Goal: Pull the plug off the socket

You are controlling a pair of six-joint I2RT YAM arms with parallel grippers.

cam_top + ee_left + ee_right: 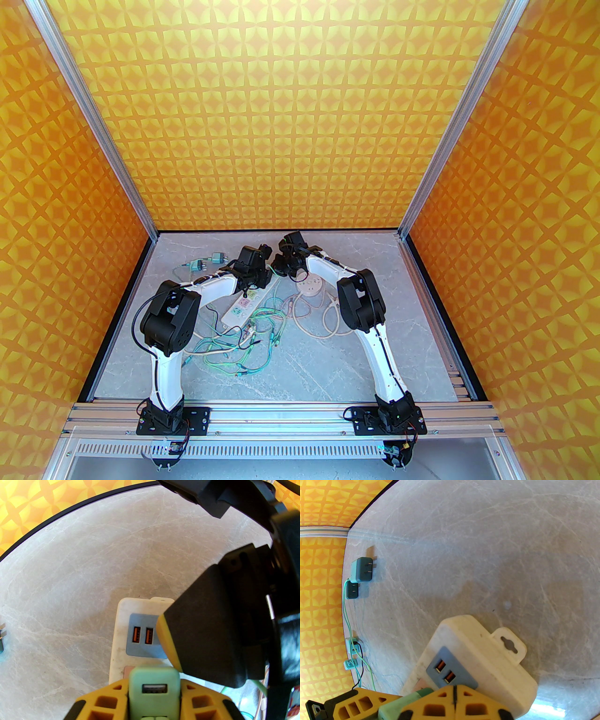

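Both arms bend forward and inward, wrists meeting over the far middle of the grey marbled table [328, 365]. The left gripper [153, 702] is clamped on the pale green block-shaped plastic plug [153, 679], which stands on the long white plastic socket strip [487, 648] just beside its blue USB panel [140, 650]. The right gripper [454, 700], fingers pressed together and empty, rests on that strip's end.

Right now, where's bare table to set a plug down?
Two bare patches: right of the right arm up to the table edge, and the near band between the arm bases, in front of the cables. Crowded: around the power strip, round socket, and spare plugs far left.
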